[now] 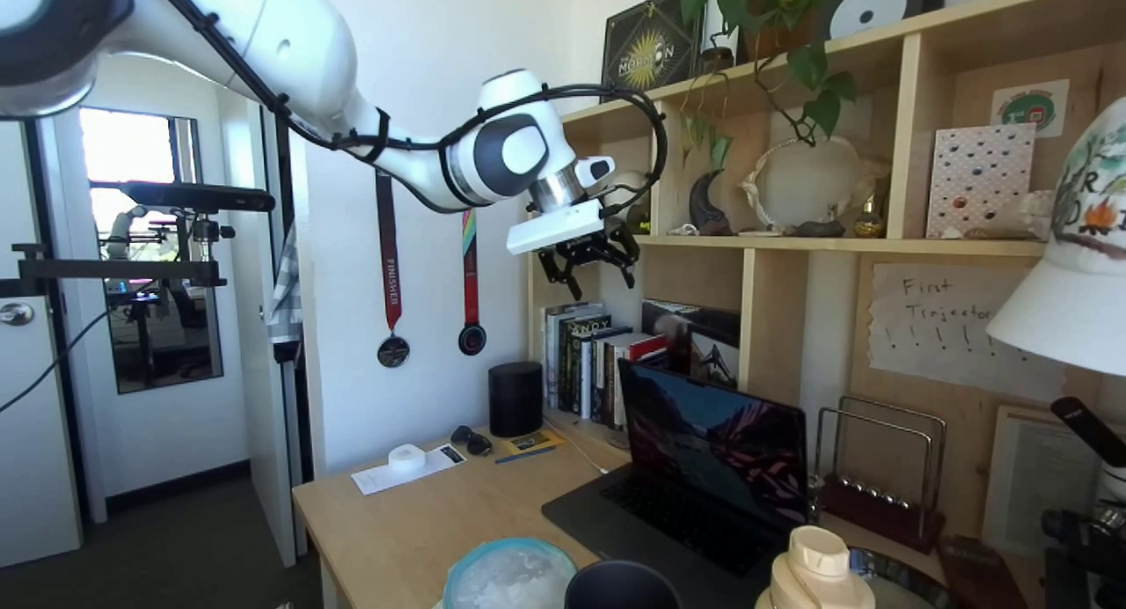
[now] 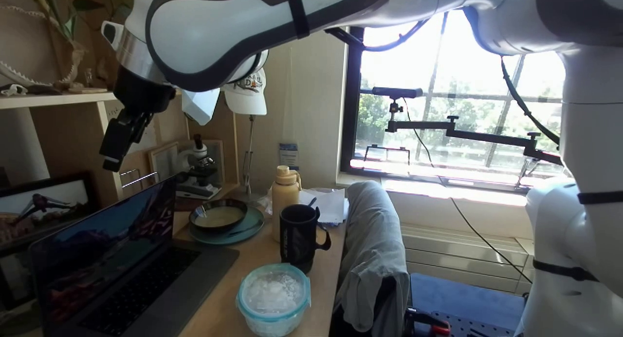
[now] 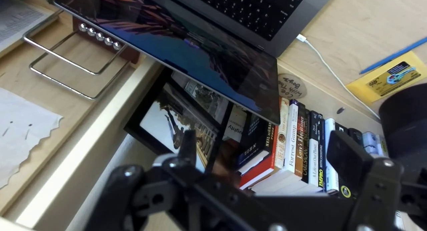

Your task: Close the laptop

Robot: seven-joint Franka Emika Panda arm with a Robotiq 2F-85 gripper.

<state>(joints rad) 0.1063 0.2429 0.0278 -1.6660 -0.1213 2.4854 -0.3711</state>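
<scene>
One open laptop [image 1: 695, 477] on the wooden counter [image 1: 396, 539], with its raised lid [image 2: 104, 247] backed toward the bookshelf [image 1: 771, 319]. High on that side, parted jaws, with nothing between. Seem placed there to push the lid down from behind, without gripping. In an exterior view, mug [image 2: 298, 237] and round container [image 2: 273, 298] set apart from the keyboard [image 2: 141, 288], perhaps to leave the closing path free.

- one laptop [image 1: 714, 455]
- one gripper [image 1: 603, 288]
- two medals [image 1: 393, 351]
- five balls [image 3: 99, 36]
- one mug [image 2: 298, 234]
- one bottle [image 2: 284, 196]
- one plate [image 2: 257, 219]
- one speaker [image 1: 515, 399]
- one microscope [image 2: 199, 165]
- one cap [image 2: 246, 101]
</scene>
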